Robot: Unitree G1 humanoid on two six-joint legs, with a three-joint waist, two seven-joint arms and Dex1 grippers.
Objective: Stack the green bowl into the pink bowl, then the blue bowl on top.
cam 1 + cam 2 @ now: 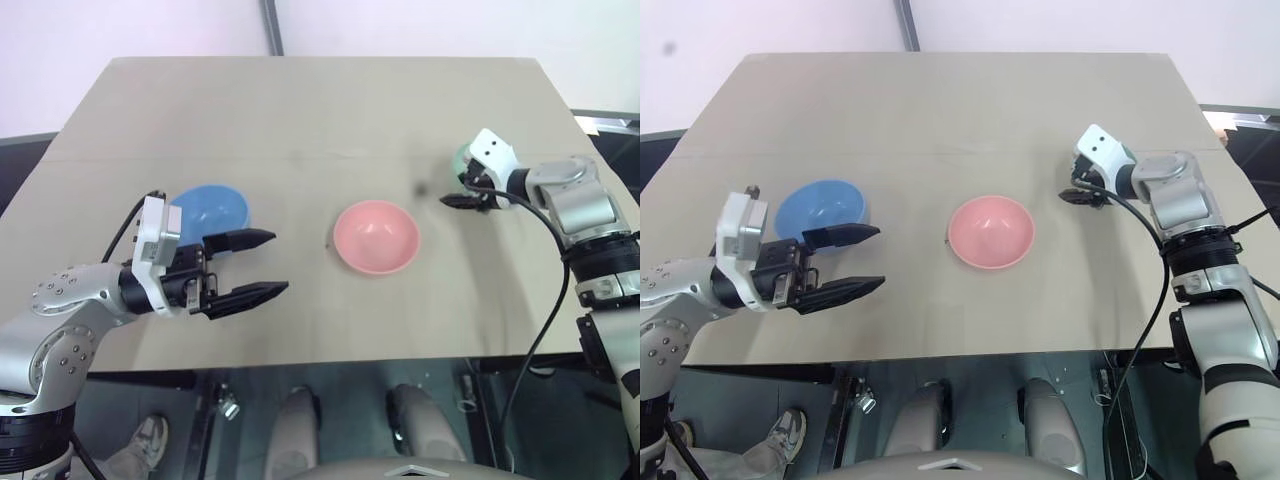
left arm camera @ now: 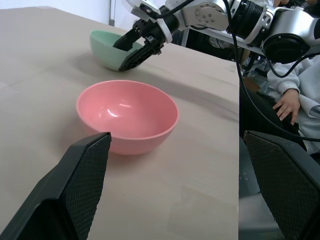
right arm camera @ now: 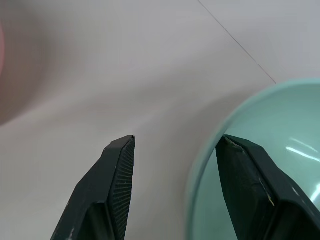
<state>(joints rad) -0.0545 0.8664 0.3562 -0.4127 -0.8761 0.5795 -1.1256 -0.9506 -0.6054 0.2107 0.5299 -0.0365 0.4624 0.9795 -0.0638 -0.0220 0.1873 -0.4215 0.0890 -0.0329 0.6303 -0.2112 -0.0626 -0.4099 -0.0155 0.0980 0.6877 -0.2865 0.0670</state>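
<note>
On the tan table [image 1: 300, 120], the pink bowl [image 1: 376, 236] sits upright near the middle, apart from the other two bowls. At about nine o'clock from it rests the blue bowl [image 1: 212, 210], also upright. At about two o'clock from the pink bowl, near the table's right edge, stands the green bowl [image 2: 107, 47], largely hidden behind the right arm in the head views.

Just beside the blue bowl, at its six o'clock, the left gripper [image 1: 255, 265] hovers above the table with its fingers spread wide and released, grasping nothing, pointing toward the pink bowl.

The right gripper [image 3: 175, 145] is at the green bowl with its fingers parted and straddling the rim: one finger inside the bowl, the other outside over the table. The rim sits in the gap, not yet pinched.
</note>
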